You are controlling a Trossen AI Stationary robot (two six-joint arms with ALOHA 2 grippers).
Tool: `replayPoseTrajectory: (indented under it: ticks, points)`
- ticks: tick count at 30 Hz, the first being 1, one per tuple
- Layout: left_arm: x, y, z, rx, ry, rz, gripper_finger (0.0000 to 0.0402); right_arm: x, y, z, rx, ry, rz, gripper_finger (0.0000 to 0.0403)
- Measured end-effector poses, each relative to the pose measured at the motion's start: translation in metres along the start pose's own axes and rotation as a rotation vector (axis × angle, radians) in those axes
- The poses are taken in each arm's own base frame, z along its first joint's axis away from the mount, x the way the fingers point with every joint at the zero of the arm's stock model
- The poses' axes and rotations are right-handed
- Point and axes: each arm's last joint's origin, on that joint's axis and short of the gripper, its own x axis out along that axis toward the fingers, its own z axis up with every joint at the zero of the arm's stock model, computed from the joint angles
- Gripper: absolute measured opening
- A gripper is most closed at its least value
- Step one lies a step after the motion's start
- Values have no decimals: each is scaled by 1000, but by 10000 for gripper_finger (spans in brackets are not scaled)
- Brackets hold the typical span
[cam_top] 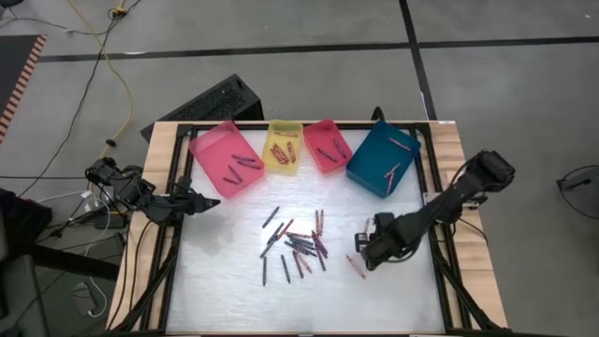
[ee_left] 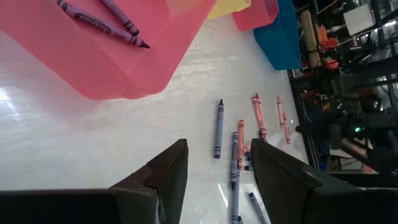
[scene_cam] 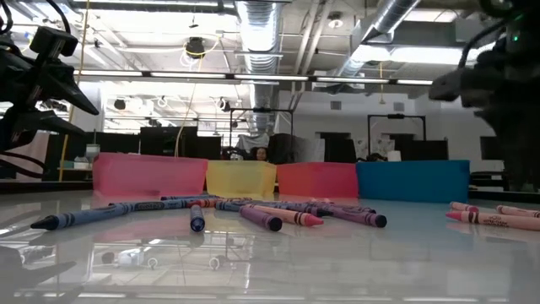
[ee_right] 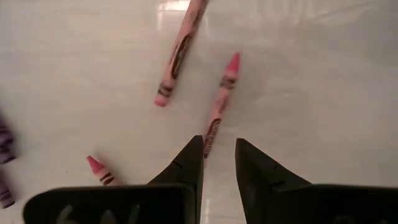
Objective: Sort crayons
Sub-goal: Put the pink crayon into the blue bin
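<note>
White table (cam_top: 225,290), four trays (cam_top: 226,158), four crayons (ee_left: 102,18) in pink tray

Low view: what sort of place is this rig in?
Probably a robotics lab or workshop: exposed ceiling ducts, rows of dark monitors behind the trays, and in the high view a taped concrete floor with a loose yellow cable.

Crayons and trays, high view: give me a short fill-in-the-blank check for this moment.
1. The tray nearest the left gripper is coloured ____.
2. The right gripper hangs over loose crayons of ____ colour, jaws parted and empty.
3. Between the pink and red trays stands the ____ tray.
4. The largest heap of crayons lies on the table between the two ____.

Missing words: pink; pink; yellow; grippers
</note>
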Motion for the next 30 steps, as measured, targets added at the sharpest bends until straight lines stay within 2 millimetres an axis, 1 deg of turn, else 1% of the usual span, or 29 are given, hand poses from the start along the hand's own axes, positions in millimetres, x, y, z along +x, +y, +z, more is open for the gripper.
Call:
replayPoseTrajectory:
  ticks: [3,7,14,18,23,30]
  points:
    - [0,0,0,0,0,0,165,11,6,-5,-1,7,2,88]
    - [0,0,0,-1,-1,0,165,22,11,-6,11,-1,-11,88]
    - [0,0,0,-8,1,0,165,30,12,-6,18,10,-57,84]
    - [0,0,0,-8,0,0,165,33,14,-3,32,15,-82,62]
    - [0,0,0,-8,1,0,165,35,14,-1,31,18,-92,10]
    - [0,0,0,-7,1,0,165,34,16,-1,16,37,-77,4]
